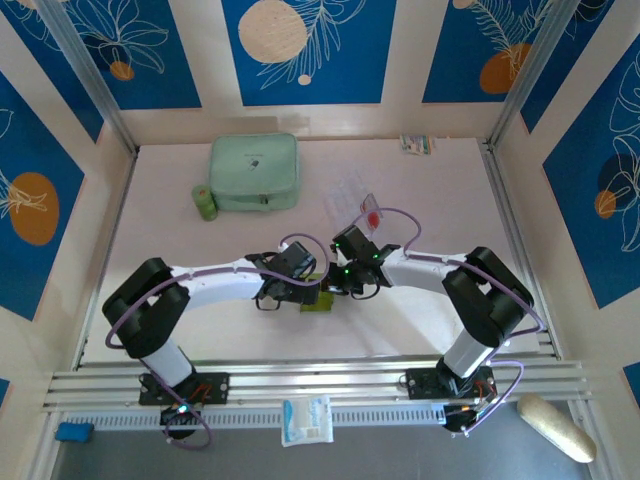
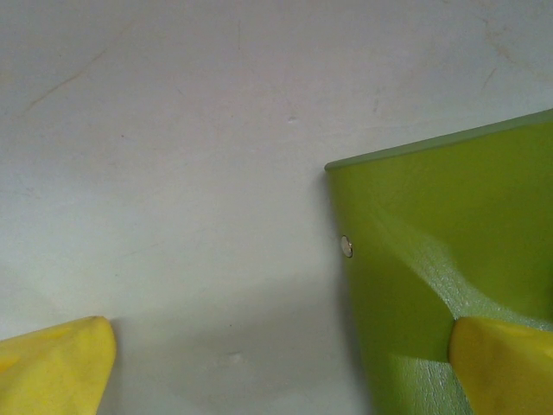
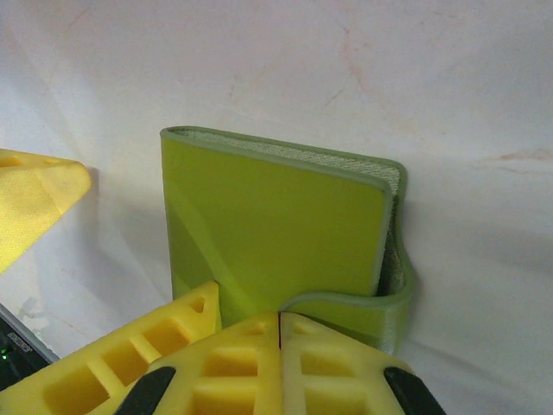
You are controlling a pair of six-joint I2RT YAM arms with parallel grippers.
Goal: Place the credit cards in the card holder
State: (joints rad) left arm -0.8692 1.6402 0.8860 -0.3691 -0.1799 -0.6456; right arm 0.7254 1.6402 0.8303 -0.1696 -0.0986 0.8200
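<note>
Right end effector (image 3: 279, 327) has its yellow fingers pressed flat together, tips right up against the near edge of the card holder (image 3: 276, 225), a small olive-green square fold wallet. Honestly can't tell if a bit of its strap is pinched in there or not. Left end effector (image 2: 276, 354) is spread wide open, with one yellow finger (image 2: 505, 367) sitting on the wallet's green cover and the other off to the side over bare table. You can spot the wallet's little pale snap button (image 2: 346, 246) on its edge from the left wrist view. The wallet sits around the middle of the white table (image 1: 450, 220), a bit toward the near edge, with both arms meeting over it. The credit cards (image 1: 372, 213), small clear plastic rectangles with a red dot, lie further toward the far edge, apart from the wallet. A big mint-green zip case (image 1: 254, 172) is by the far edge, left of middle, with a small green roll (image 1: 205, 202) just beside its left side.
</note>
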